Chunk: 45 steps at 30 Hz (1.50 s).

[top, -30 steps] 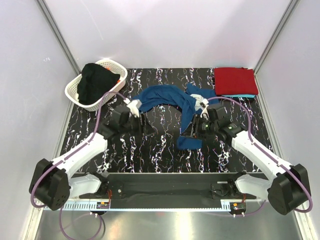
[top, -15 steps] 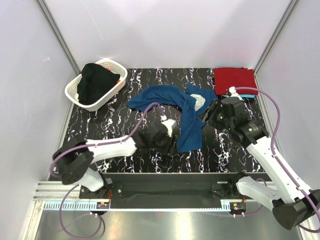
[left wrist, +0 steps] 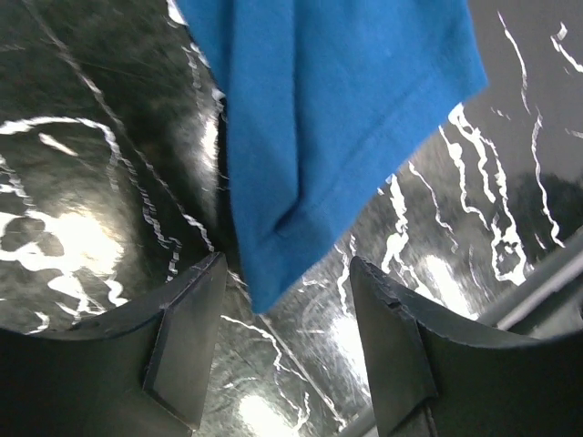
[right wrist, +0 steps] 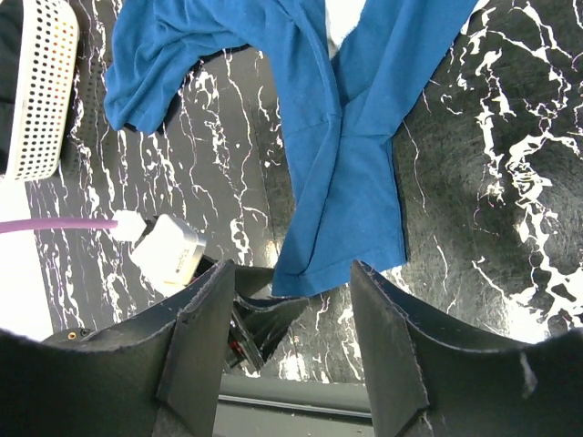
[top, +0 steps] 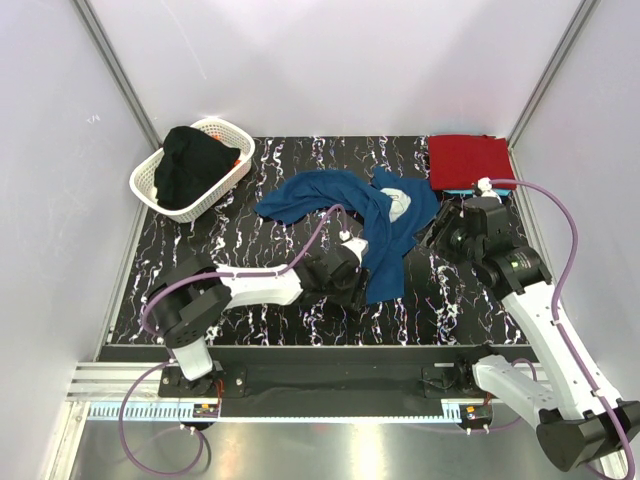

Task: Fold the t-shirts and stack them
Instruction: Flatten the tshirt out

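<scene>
**Blue t-shirt (top: 385,245) lay unfolded on the desk (top: 230,230)**

From the top camera, the blue t-shirt sprawled in a crumpled arc across the middle of the black, white-veined desk. A white print showed near its right side, and one end trailed toward the near edge. The red t-shirt (top: 470,160) sat folded at the far right corner, on top of the turquoise t-shirt (top: 480,191), of which only a thin strip showed along the near side. A white lattice basket (top: 150,190) stood at the far left corner with a black cloth (top: 190,160) heaped in it. The left arm reached low across the desk, its left pincer (top: 360,280) at the trailing end of the blue shirt. The right pincer (top: 440,235) was raised just right of the shirt, near the folded stack.

From the left wrist, the two fingers of the left pincer (left wrist: 287,337) stood well apart close over the desk. The hemmed corner of the blue t-shirt (left wrist: 337,109) lay just ahead of the gap, not clamped.

From the right wrist, the right pincer (right wrist: 291,346) was spread wide with nothing in it, looking down from a height on the blue t-shirt (right wrist: 337,182). The left arm's head, with its purple cable (right wrist: 55,225), lay at the shirt's hem, and the basket (right wrist: 41,82) showed at the left edge.
</scene>
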Tool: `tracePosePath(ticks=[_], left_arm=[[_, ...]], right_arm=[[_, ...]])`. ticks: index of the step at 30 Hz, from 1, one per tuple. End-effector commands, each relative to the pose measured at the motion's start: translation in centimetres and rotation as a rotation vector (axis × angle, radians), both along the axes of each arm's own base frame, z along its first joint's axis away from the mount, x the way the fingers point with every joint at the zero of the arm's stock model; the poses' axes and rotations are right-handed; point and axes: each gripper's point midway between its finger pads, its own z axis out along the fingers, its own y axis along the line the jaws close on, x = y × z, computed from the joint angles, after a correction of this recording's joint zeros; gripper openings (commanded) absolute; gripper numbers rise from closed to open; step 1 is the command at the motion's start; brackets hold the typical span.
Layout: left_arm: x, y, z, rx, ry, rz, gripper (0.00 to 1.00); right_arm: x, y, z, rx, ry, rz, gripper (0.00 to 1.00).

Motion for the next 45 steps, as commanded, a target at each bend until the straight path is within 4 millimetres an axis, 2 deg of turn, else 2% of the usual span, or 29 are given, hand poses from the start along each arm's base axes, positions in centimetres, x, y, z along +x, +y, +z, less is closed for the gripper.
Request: tracePosePath(ticks=[1,4,5,7,8,10,13,14,16,17,18,19,20,22,23,25,26,28,30,32,34,36,38,39,41,42,44,45], left_arm=[[2.1,-0.1,1.7,-0.006,-0.091,0.066,0.61],[2.4,-0.2,2.1,-0.023,-0.109,0.070,0.58],[2.4,-0.2,2.1,-0.025,-0.110,0.065,0.45],[2.1,-0.5,2.6,-0.045,-0.102,0.053,0.30],[1.9,-0.6,2.9,-0.059,-0.095,0.049,0.11],[1.7,-0.4,3.3,-0.069,-0.085,0.048,0.00],[2.1,1.4,7.2,-0.117,-0.108,0.086,0.00],[2.4,2.3,11.2,-0.196,-0.157,0.107,0.00],[3.3,5.7,13.8,-0.194,-0.188,0.182,0.00],[3.4,7.7,16.5,-0.217,-0.238,0.225,0.00],[3.6,10.2,16.4,-0.172,-0.218,0.268,0.00],[3.5,11.2,17.3,-0.176,-0.225,0.273,0.00],[2.8,12.2,19.1,-0.221,-0.242,0.263,0.00],[2.5,15.0,20.1,-0.208,-0.258,0.308,0.00],[2.0,16.7,21.9,-0.235,-0.315,0.345,0.00],[1.5,18.7,22.7,-0.238,-0.354,0.386,0.00],[1.1,19.6,23.8,-0.270,-0.387,0.403,0.00],[0.5,20.2,23.5,-0.270,-0.381,0.402,0.00],[-0.2,19.9,23.4,-0.293,-0.359,0.370,0.00],[-1.0,19.5,22.8,-0.311,-0.329,0.343,0.00],[-1.3,19.3,22.5,-0.326,-0.317,0.330,0.00],[-1.7,19.3,23.2,-0.353,-0.331,0.322,0.00],[-1.9,19.5,23.7,-0.365,-0.348,0.320,0.00],[-1.9,19.5,24.1,-0.367,-0.356,0.312,0.00],[-1.9,19.4,24.2,-0.368,-0.360,0.308,0.00],[-1.8,19.4,24.2,-0.366,-0.358,0.308,0.00],[-1.8,19.4,24.2,-0.360,-0.359,0.307,0.00],[-1.7,19.4,24.2,-0.360,-0.362,0.307,0.00]], right_arm=[[-0.3,0.3,0.6,0.011,-0.031,0.033,0.61],[-0.4,0.2,0.6,0.015,-0.037,0.028,0.61],[-0.2,0.1,0.5,0.018,-0.038,0.015,0.61],[-0.1,0.0,0.0,0.015,-0.025,0.004,0.61],[0.0,0.0,-0.2,0.021,-0.017,-0.004,0.61],[0.1,0.3,-0.8,0.034,0.009,-0.006,0.61],[0.6,0.3,-1.6,0.047,0.041,-0.051,0.61],[0.8,0.1,-1.8,0.055,0.048,-0.074,0.61],[1.1,-0.2,-2.4,0.043,0.060,-0.102,0.62],[1.3,-0.3,-2.6,0.035,0.061,-0.103,0.63],[1.4,-0.4,-3.2,0.021,0.076,-0.101,0.64],[1.3,-0.4,-3.7,0.007,0.095,-0.091,0.64],[1.2,-0.6,-4.1,-0.004,0.109,-0.095,0.64],[0.7,-1.1,-5.2,-0.006,0.147,-0.134,0.64],[0.6,-1.0,-5.4,0.026,0.158,-0.164,0.64],[0.4,-0.7,-6.3,0.077,0.173,-0.190,0.63],[0.4,-0.2,-6.7,0.115,0.179,-0.201,0.63],[0.5,0.7,-8.1,0.161,0.215,-0.188,0.62],[0.7,1.1,-9.8,0.158,0.270,-0.191,0.58],[1.0,1.2,-11.1,0.155,0.307,-0.206,0.57],[1.5,2.2,-12.7,0.175,0.335,-0.195,0.57],[2.0,2.8,-14.3,0.182,0.359,-0.207,0.57],[3.1,4.1,-14.9,0.240,0.343,-0.200,0.59],[2.9,4.9,-16.0,0.241,0.372,-0.185,0.60],[3.7,6.0,-16.0,0.260,0.354,-0.177,0.60],[3.7,6.6,-16.7,0.242,0.363,-0.171,0.61],[4.2,7.0,-17.0,0.229,0.359,-0.168,0.61],[4.3,7.0,-17.9,0.212,0.377,-0.176,0.61]])
